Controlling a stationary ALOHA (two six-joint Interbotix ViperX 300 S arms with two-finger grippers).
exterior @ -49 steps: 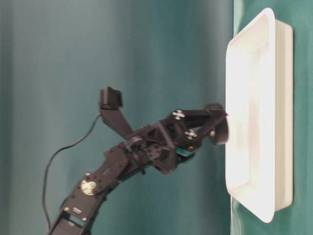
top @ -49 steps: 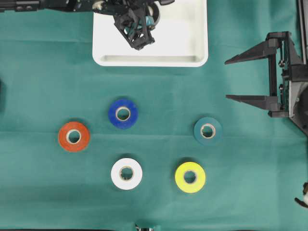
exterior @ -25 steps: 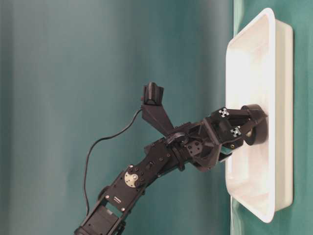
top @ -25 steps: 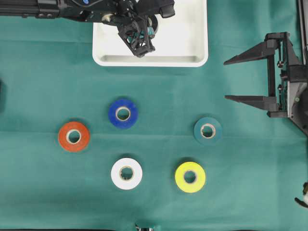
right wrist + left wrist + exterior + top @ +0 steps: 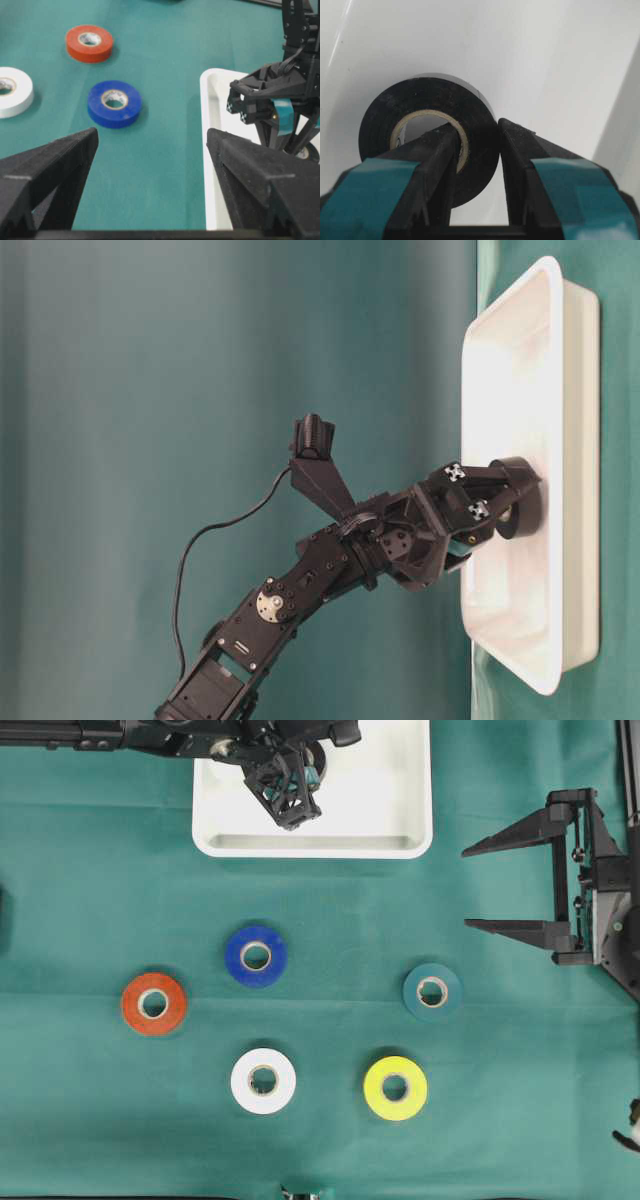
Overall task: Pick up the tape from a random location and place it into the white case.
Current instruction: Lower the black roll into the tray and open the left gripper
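Observation:
A black tape roll (image 5: 427, 142) is pinched in my left gripper (image 5: 477, 134); one finger passes through its core and the other presses its outer face. The gripper (image 5: 293, 812) is shut on the roll inside the white case (image 5: 310, 848), over its left half. In the table-level view the roll (image 5: 522, 498) hangs flat close to the floor of the case (image 5: 580, 390). The arm hides the roll in the overhead view. My right gripper (image 5: 467, 887) stands open and empty at the right edge (image 5: 152, 135).
Several tape rolls lie flat on the green cloth: blue (image 5: 256, 956), orange-red (image 5: 153, 1003), dark teal (image 5: 432, 991), white (image 5: 263, 1081) and yellow (image 5: 395, 1088). The dark teal roll lies nearest my right gripper.
Over the second, my left gripper carried the black roll from above the rim down into the case; it has barely moved in the last half second. The right gripper has shifted only slightly.

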